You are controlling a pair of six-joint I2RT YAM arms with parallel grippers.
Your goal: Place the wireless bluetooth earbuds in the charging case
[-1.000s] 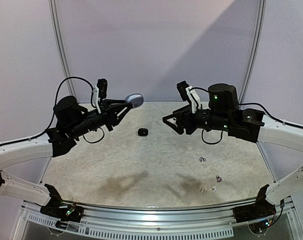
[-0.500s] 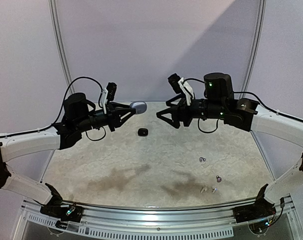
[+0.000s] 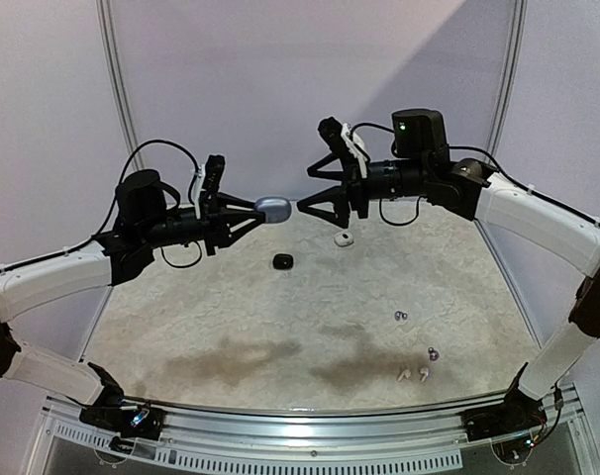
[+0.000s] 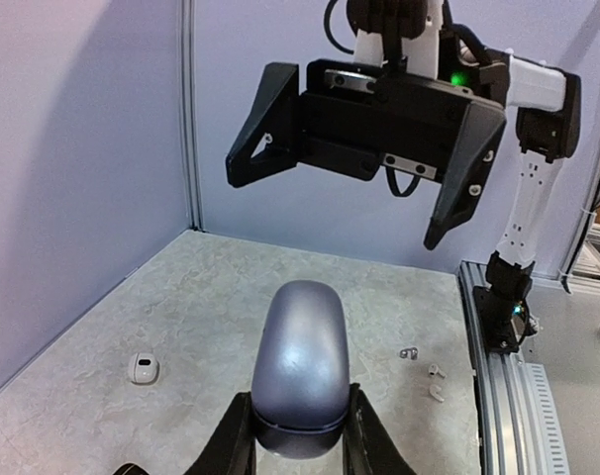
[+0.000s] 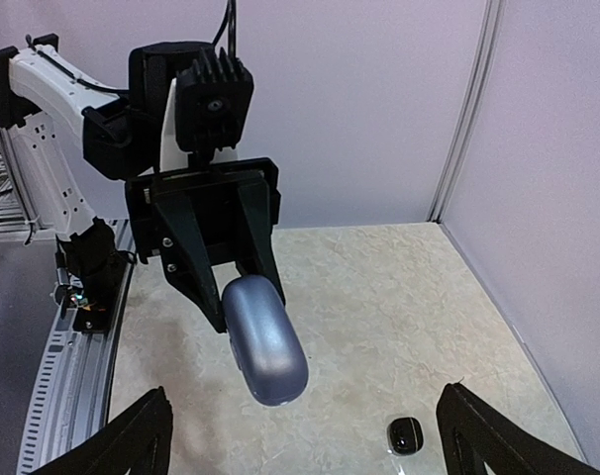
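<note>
Top external view: my left gripper point(image 3: 252, 210) is closed on one end of the blue-grey charging case point(image 3: 273, 208) and holds it in the air over the far middle of the counter point(image 3: 231, 307). The rounded free end of the case points at my right gripper point(image 3: 305, 188). That one is spread wide and has nothing in it. It sits just beside the case and faces it, not touching.

The left wrist view shows a seam near the pinched end. The lid looks shut.

The earbuds are all down on the counter toward the near right corner, well apart from the case:
- a dark pair point(image 3: 400, 316)
- a purplish pair point(image 3: 433, 352)
- a white stemmed pair point(image 3: 411, 375) closest to the near edge

A white case point(image 3: 345, 239) and a black case point(image 3: 282, 261) lie further toward the far edge.

Risks, as I judge them:
- The shell is smooth and curved and I only pinch one end. If my right fingers push or pry the free end, it could squirt out of my left grip and drop.
- My two sets of fingers are close together. A misaligned approach could knock fingers together or twist the case.
- If the lid isn't opened, nothing goes in.
- The earbuds are tiny, so they are easy to flick away.
</note>
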